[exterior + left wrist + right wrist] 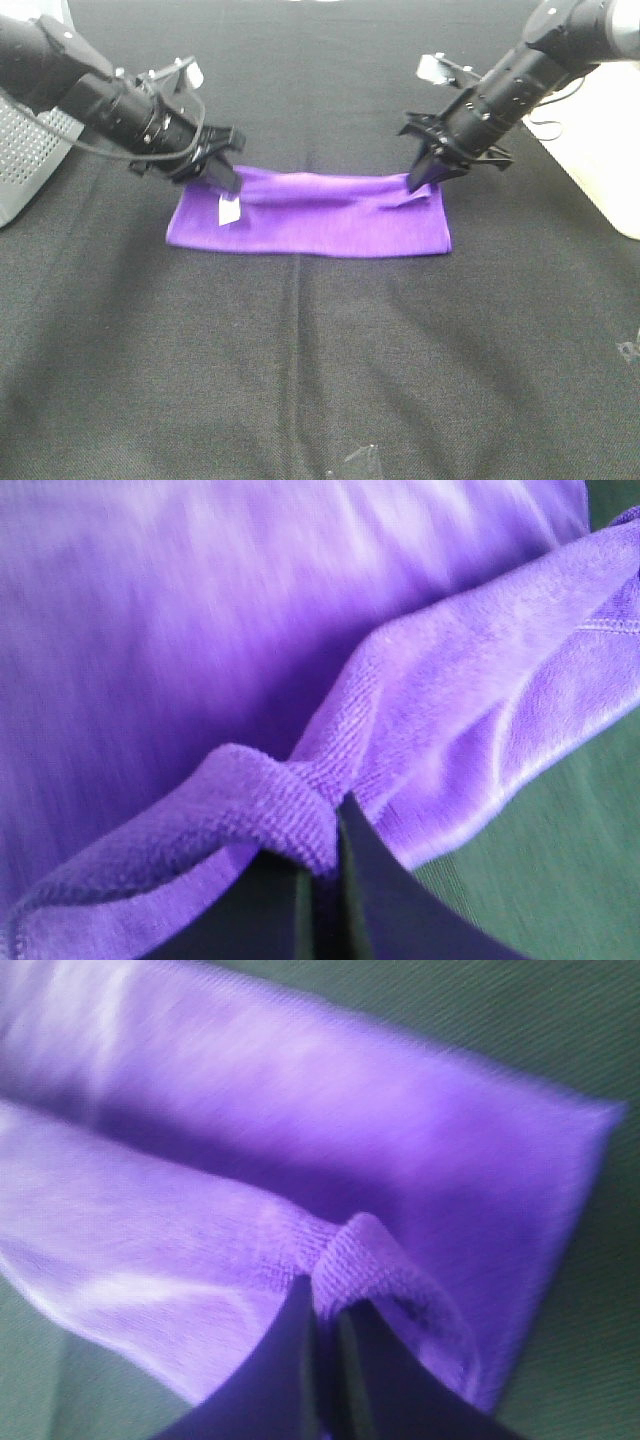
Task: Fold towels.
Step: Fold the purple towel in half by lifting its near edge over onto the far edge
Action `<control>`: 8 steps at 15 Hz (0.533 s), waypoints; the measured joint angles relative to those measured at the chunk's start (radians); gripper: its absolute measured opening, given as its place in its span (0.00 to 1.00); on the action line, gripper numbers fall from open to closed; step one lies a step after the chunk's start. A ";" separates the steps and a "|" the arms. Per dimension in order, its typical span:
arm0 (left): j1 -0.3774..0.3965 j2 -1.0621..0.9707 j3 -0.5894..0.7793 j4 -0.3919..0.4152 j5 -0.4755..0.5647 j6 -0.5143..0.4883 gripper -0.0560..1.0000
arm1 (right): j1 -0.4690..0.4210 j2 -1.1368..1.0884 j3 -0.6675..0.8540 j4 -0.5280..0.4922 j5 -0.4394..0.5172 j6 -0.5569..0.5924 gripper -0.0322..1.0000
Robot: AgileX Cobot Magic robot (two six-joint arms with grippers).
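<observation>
The purple towel lies on the black table as a wide band, its far edge lifted at both ends. A small white tag hangs at its left end. My left gripper is shut on the towel's far left corner; the left wrist view shows the cloth pinched between the dark fingers. My right gripper is shut on the far right corner; the right wrist view shows a fold of cloth pinched between the fingers. Both hold the edge just above the towel's lower layer.
The table has a black cloth cover. A grey perforated object stands at the left edge. A white surface borders the table at the right. A small clear object lies at the front edge.
</observation>
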 joint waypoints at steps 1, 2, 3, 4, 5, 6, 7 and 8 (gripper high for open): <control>0.007 0.015 -0.032 -0.001 0.000 -0.006 0.06 | -0.013 0.022 -0.028 0.001 0.015 0.003 0.04; 0.011 0.028 -0.056 -0.006 0.001 -0.018 0.06 | -0.017 0.038 -0.050 0.003 0.022 0.003 0.04; 0.013 0.042 -0.075 -0.005 0.004 -0.022 0.06 | -0.017 0.052 -0.073 0.003 0.026 0.005 0.04; 0.014 0.056 -0.087 -0.004 0.004 -0.022 0.06 | -0.017 0.063 -0.092 0.003 0.030 0.005 0.04; 0.014 0.072 -0.102 -0.004 0.005 -0.025 0.06 | -0.017 0.074 -0.111 0.000 0.035 0.006 0.04; 0.014 0.081 -0.108 -0.004 0.007 -0.025 0.06 | -0.017 0.085 -0.125 0.000 0.036 0.006 0.04; 0.014 0.084 -0.108 -0.004 0.007 -0.026 0.06 | -0.017 0.087 -0.127 0.000 0.036 0.006 0.04; 0.014 0.086 -0.108 -0.004 0.001 -0.026 0.06 | -0.017 0.095 -0.128 0.000 0.032 0.006 0.04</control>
